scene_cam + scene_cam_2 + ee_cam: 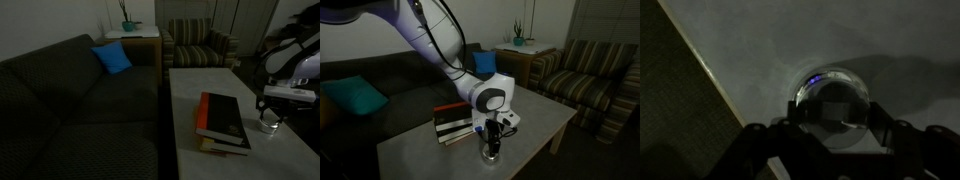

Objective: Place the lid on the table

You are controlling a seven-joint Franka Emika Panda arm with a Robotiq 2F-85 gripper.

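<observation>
We count one arm (430, 40) and one gripper (492, 138), which stands straight down over the one lid (492, 153) at the near side of the one long table (420, 155). In the wrist view the lid lies between two dark fingers (760, 142), and the jaws are closed on it, one on each side. As far as we can tell in the dim light, its underside rests on the pale top. In an exterior view the lid sits just to the right of one stack of books (222, 120), close to it but not touching. We make out three books there, a black one with a red spine on two others. To the left stands one dark sofa (70, 100) with a blue cushion (112, 58). A second, teal cushion (355, 98) shows in an exterior view. Beyond the table's far end are one striped armchair (198, 45) and one small side table (135, 35) bearing two plants (127, 18).
</observation>
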